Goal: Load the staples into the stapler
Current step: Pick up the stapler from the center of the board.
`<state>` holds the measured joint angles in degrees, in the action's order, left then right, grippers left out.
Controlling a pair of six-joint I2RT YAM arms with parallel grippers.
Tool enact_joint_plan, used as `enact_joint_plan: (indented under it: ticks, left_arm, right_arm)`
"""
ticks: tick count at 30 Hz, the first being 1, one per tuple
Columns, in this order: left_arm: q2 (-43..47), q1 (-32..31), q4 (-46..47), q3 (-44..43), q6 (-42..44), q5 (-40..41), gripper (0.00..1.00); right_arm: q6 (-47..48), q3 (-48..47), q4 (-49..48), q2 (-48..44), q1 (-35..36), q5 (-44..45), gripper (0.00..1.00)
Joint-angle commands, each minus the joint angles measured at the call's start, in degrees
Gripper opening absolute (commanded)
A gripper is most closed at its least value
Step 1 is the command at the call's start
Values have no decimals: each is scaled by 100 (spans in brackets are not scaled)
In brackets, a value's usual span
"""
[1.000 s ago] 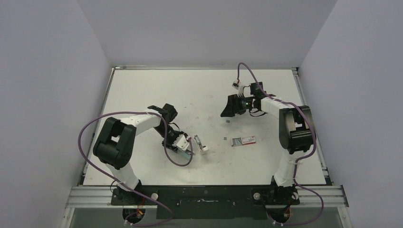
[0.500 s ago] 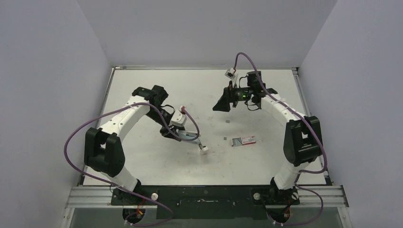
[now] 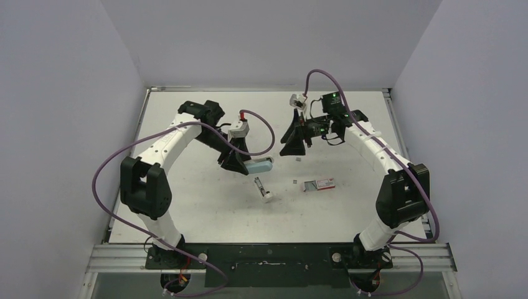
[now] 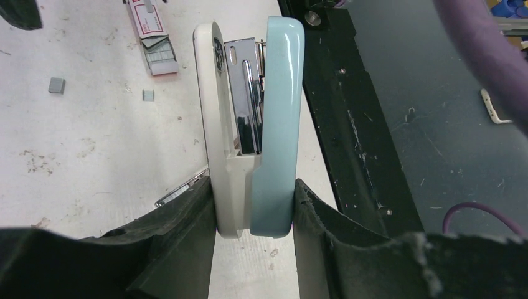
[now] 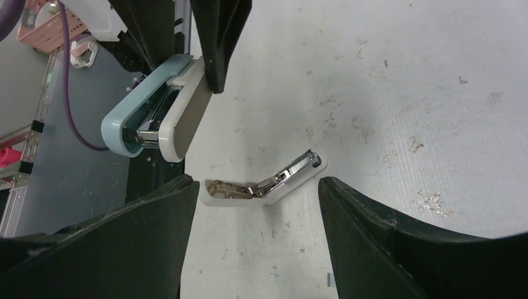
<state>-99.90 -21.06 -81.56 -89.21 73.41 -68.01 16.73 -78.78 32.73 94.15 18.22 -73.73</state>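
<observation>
Two things to note: the stapler is pinched across its top and base in the left jaws, left of centre and apparently lifted off the table. Its long axis runs left-right, free end pointing right. The staples sit in their little red-and-white box, flat on the table right of centre, also lying left-right. The right jaws hang spread wide, farther back. A hinged white-and-metal piece lies just nearer than the stapler. Everything's well in from the edges, with open tabletop near and right of the box.
</observation>
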Motion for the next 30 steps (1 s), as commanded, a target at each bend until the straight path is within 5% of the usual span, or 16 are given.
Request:
enact_joint_plan:
  ticks: [1,14,26,30]
  left_arm:
    - [-32,-90,48,-274,-446,-472,0]
    - [361,-293,1841,299,-1986,-118,0]
    - [356,-381,2015,414,-1952,-131,0]
    - [340,-386,1980,459,-1780,-185,0]
  right_arm:
    - [985,-262,790,-314,185,-182,71]
    - [1298,-377,1101,-287,557,40,60]
    - [686,-74,419,-266,635,110,31]
    - [585,-5,273,-250,635,78,9]
